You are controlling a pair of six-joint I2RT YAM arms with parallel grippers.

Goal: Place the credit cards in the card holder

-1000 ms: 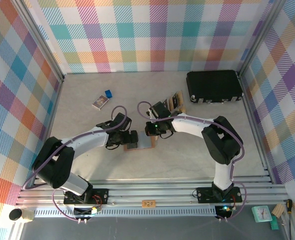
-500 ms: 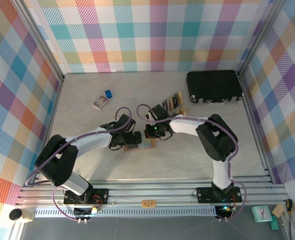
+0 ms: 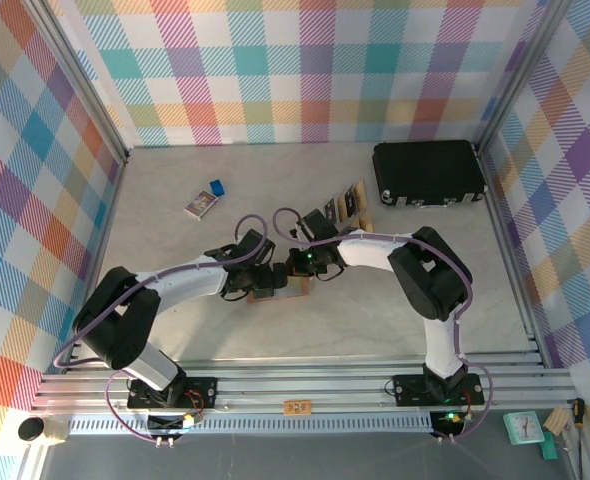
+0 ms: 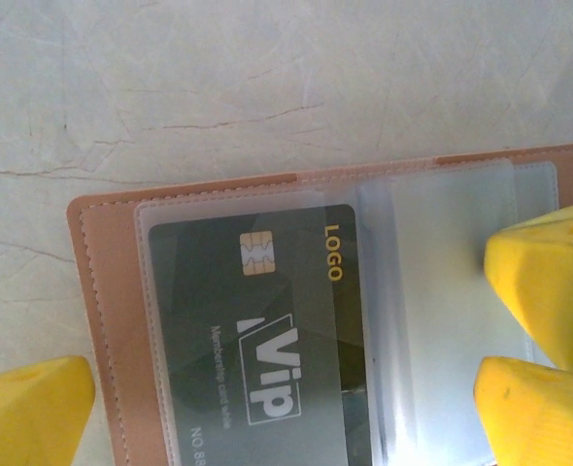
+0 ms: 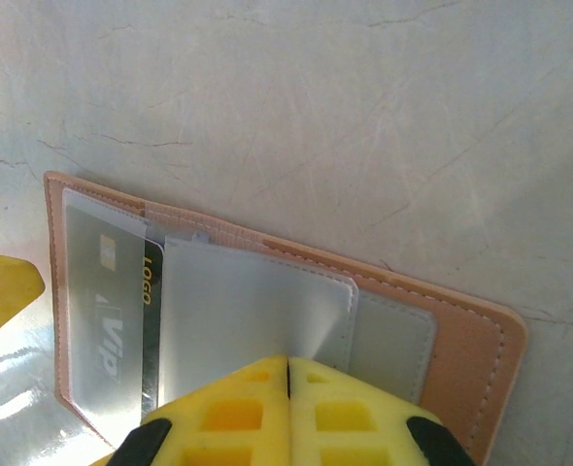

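One dark card (image 4: pixel 257 330) sat sleeved in the open card holder (image 4: pixel 102 320) between my left tool's (image 4: pixel 286 413) wide-spread fingers, while my right tool (image 5: pixel 288 383) was closed, tips against the next clear sleeve (image 5: pixel 248 301), so I judged that sleeve needed opening before another card.

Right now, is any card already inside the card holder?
Yes, a dark VIP card lies under a clear sleeve in the open card holder.
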